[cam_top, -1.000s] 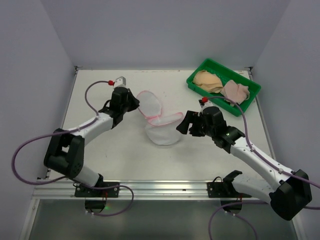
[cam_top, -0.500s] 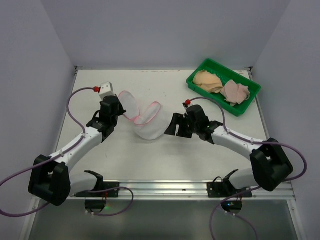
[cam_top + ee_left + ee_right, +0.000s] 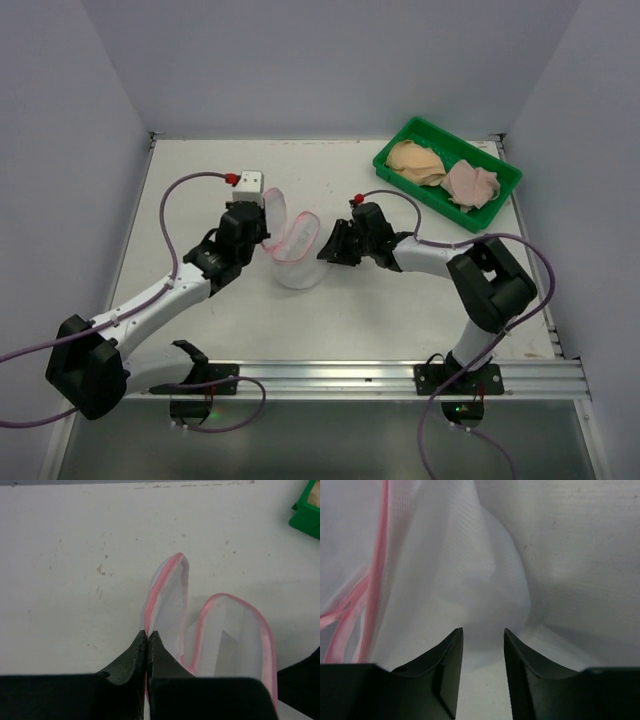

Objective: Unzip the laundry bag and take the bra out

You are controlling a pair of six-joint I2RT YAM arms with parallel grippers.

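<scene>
The laundry bag (image 3: 293,245) is a white mesh pouch with pink zip trim, crumpled and partly lifted mid-table between both grippers. My left gripper (image 3: 262,225) is shut on the bag's pink-trimmed rim, which shows in the left wrist view (image 3: 162,587) rising from between the closed jaws (image 3: 148,634). My right gripper (image 3: 327,247) is open at the bag's right side; in the right wrist view its jaws (image 3: 483,632) stand apart just short of the white mesh (image 3: 465,580). No bra shows inside the bag.
A green tray (image 3: 494,197) at the back right holds beige and pinkish garments (image 3: 420,162). Its corner shows in the left wrist view (image 3: 306,515). White walls enclose the table on three sides.
The left gripper has moved up with the rim, bunching the bag narrower. The right gripper has moved left up to the bag's side.
</scene>
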